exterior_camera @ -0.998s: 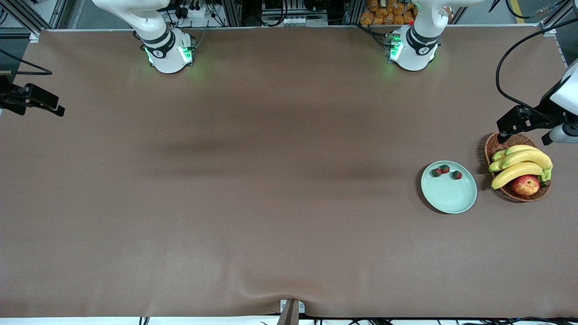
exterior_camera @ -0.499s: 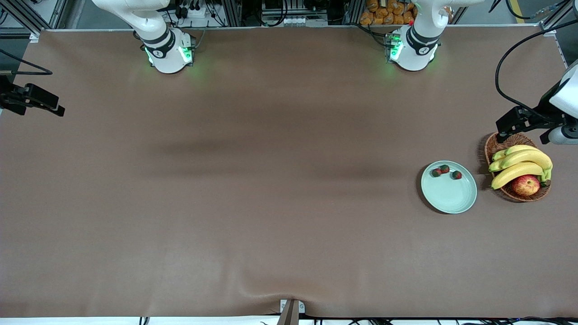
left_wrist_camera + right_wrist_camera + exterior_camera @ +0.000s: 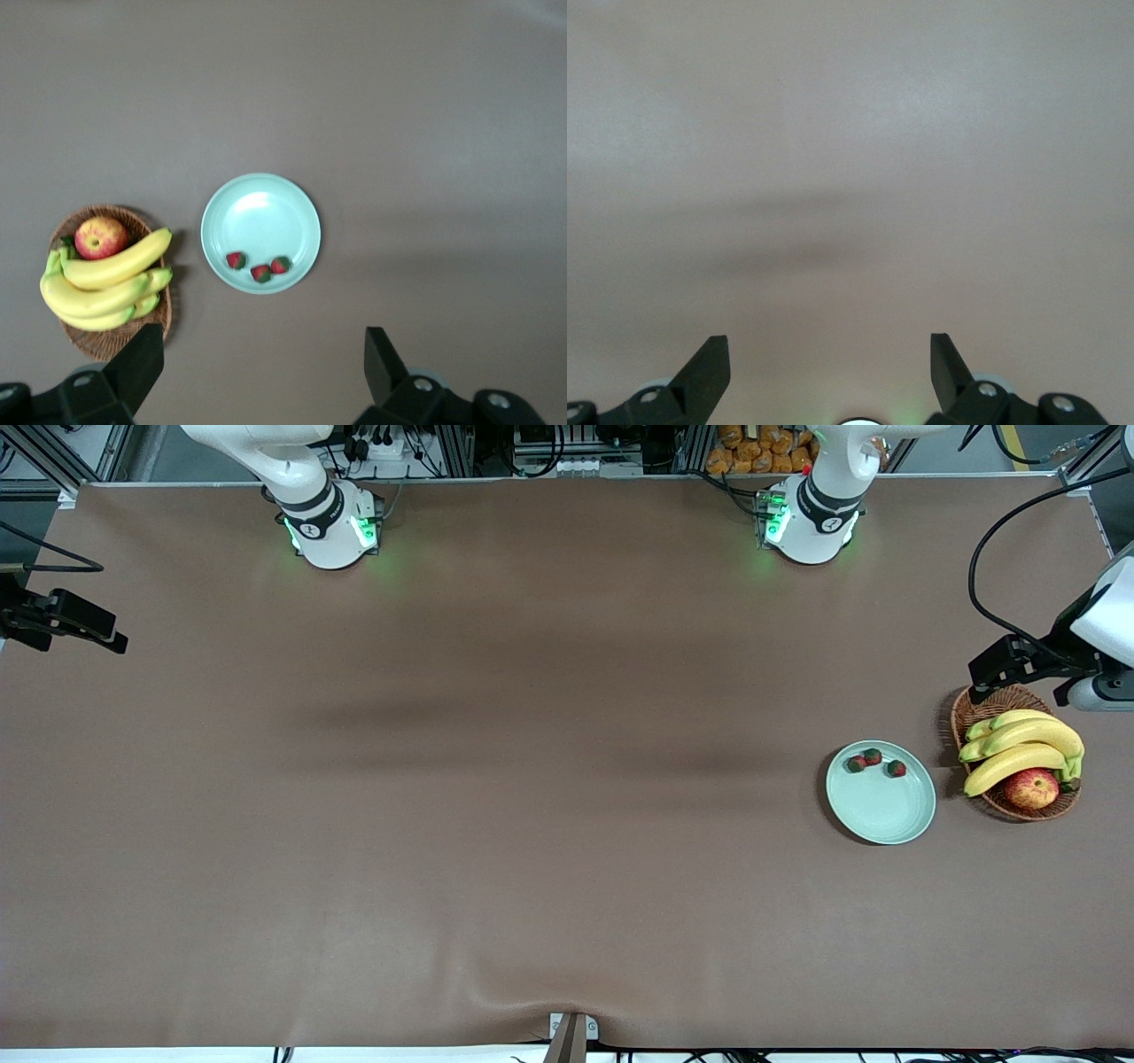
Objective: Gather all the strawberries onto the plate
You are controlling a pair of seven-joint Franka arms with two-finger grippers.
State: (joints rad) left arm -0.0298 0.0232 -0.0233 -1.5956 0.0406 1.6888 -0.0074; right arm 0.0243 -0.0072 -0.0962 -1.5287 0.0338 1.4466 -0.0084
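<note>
Front view. A pale mint-green plate (image 3: 881, 808) lies on the brown table (image 3: 496, 797) toward the left arm's end. Three strawberries (image 3: 873, 756) sit inside it, grouped along the rim farthest from the camera. Just beside the plate, closer to the table's end edge, a wicker basket (image 3: 975, 710) holds a bunch of bananas (image 3: 1023, 746) and a red-yellow apple (image 3: 1031, 788). Both arm bases stand along the table's top edge.

the brown table (image 3: 496, 824) lies bare across its middle and toward the right arm's end. toward the left arm's end, the plate (image 3: 881, 810) and the wicker basket (image 3: 970, 713) of bananas (image 3: 1019, 748) sit just beside each other, a narrow gap between.
</note>
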